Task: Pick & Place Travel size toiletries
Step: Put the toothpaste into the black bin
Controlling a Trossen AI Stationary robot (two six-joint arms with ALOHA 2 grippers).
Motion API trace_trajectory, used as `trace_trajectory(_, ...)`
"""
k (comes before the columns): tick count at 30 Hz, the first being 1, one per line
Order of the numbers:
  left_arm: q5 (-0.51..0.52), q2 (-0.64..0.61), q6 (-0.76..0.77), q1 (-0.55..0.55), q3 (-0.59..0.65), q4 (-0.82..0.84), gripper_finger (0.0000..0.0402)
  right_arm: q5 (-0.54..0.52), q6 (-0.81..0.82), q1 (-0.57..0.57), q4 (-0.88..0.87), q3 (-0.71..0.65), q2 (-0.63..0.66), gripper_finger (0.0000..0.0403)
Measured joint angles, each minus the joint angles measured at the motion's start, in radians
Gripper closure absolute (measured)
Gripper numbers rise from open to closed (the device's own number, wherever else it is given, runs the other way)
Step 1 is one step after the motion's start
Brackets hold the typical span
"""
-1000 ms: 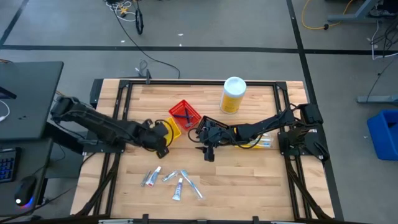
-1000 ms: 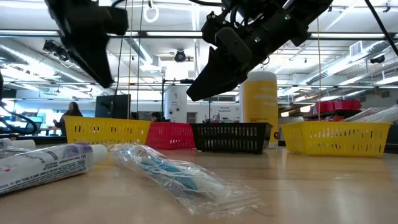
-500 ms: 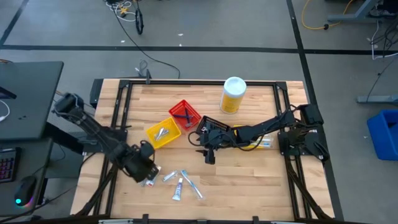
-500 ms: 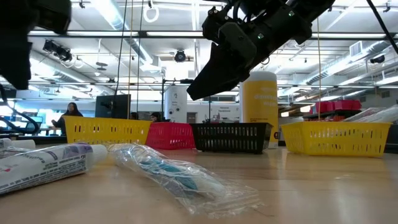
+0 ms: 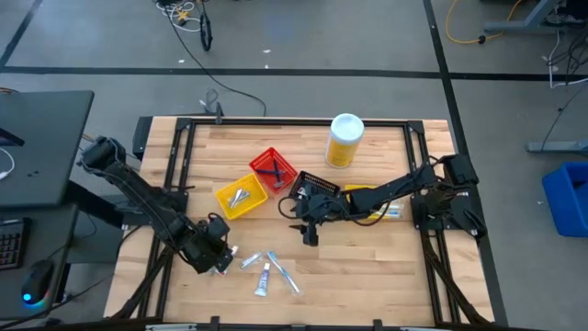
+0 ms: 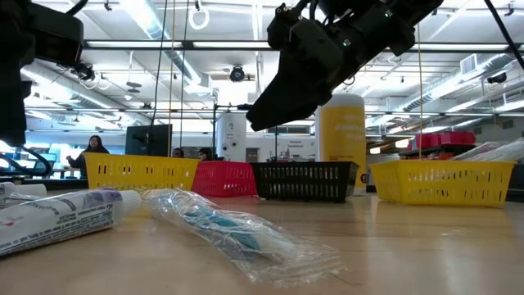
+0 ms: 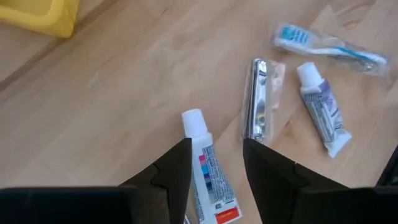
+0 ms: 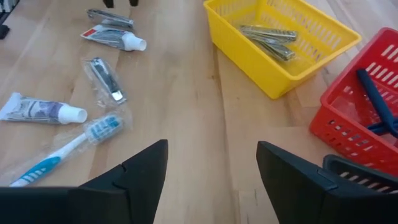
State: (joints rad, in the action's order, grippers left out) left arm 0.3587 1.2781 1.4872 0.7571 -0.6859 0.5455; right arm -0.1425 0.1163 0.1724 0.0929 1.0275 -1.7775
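Observation:
The travel size toiletries lie loose near the table's front left: a white tube with a red end point(image 7: 208, 180), a wrapped nail clipper point(image 7: 256, 99), a purple-printed tube point(image 7: 320, 109) and a wrapped blue toothbrush point(image 7: 326, 46). My left gripper point(image 5: 220, 265) hovers open over them. Its fingers point(image 7: 174, 177) stand either side of the red-ended tube without touching it. My right gripper point(image 5: 310, 234) hangs open above bare wood at mid-table, and its wrist view shows the same items, such as the toothbrush point(image 8: 65, 152).
A yellow bin point(image 5: 241, 196) holds metal clippers, and a red bin point(image 5: 273, 169) holds blue razors. Next to the red bin is a black bin point(image 5: 312, 184). A second yellow bin point(image 5: 372, 204) lies under my right arm. A big yellow bottle point(image 5: 344, 140) stands at the back.
My left gripper has swung from beside the yellow bin toward the table's near edge and down, rolling as it went. It now hangs over the loose toiletries. The toiletries have not moved.

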Motion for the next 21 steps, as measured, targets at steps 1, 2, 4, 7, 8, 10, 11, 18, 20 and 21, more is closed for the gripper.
trace_trajectory(1,-0.002,0.000,0.000,0.000,0.006,-0.008,0.0244,0.000,0.000,0.003,0.000,0.000,0.000,0.0143)
trace_trajectory(2,-0.003,0.000,0.000,0.000,0.011,-0.019,0.0240,0.000,0.000,0.005,0.000,0.000,0.000,0.0141)
trace_trajectory(4,-0.004,0.000,-0.002,0.001,0.022,-0.052,0.0232,0.000,0.000,0.010,0.000,0.000,0.000,0.0139)
trace_trajectory(7,-0.004,0.023,-0.007,0.001,0.024,-0.066,0.0219,0.000,0.000,0.016,0.000,0.000,0.000,0.0137)
trace_trajectory(8,-0.005,0.034,-0.012,0.001,0.024,-0.067,0.0214,0.000,0.000,0.017,0.000,0.000,0.000,0.0136)
trace_trajectory(10,-0.022,0.066,-0.024,0.001,0.024,-0.078,0.0207,0.000,0.000,0.018,0.000,0.000,0.000,0.0137)
trace_trajectory(11,-0.033,0.088,-0.025,0.001,0.024,-0.079,0.0204,-0.001,0.000,0.018,-0.001,0.000,0.000,0.0138)
trace_trajectory(18,-0.081,0.203,-0.040,0.001,0.020,-0.102,0.0199,-0.011,0.000,0.020,-0.037,0.000,0.000,0.0147)
trace_trajectory(20,-0.083,0.215,-0.040,0.001,0.018,-0.106,0.0200,-0.015,0.000,0.026,-0.070,0.000,0.011,0.0148)
trace_trajectory(21,-0.082,0.221,-0.040,0.001,0.017,-0.107,0.0201,-0.015,0.000,0.029,-0.078,0.000,0.020,0.0149)
